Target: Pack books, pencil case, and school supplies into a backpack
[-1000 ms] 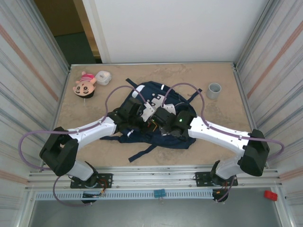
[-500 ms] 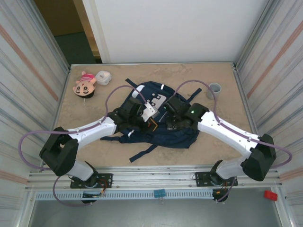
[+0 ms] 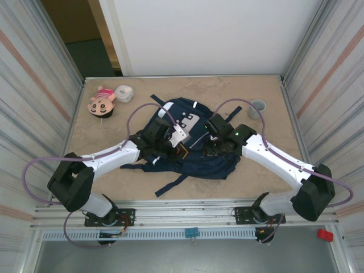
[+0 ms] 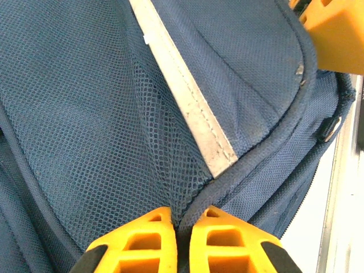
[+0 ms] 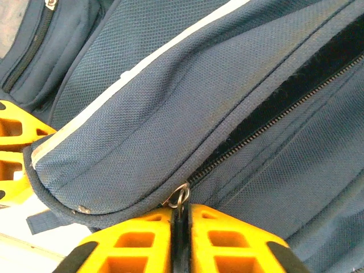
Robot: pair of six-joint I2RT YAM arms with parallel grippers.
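Both arms stretched forward and bent inward over the backpack [image 3: 219,165] lying in the middle of the table [image 3: 273,102]. The left gripper [image 4: 183,220] pinched its seam edge; the right gripper [image 5: 180,219] pinched the zipper pull [image 5: 181,196], fingers nearly together.

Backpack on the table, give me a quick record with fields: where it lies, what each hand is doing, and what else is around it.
backpack: navy, lying flat mid-table between the two arms
left hand: shut, pinching a fold of backpack fabric at a piped edge
right hand: shut on the zipper pull
zipper state: cannot tell whether it is open
far left corner: pink doll head, small white container
far right: grey cup
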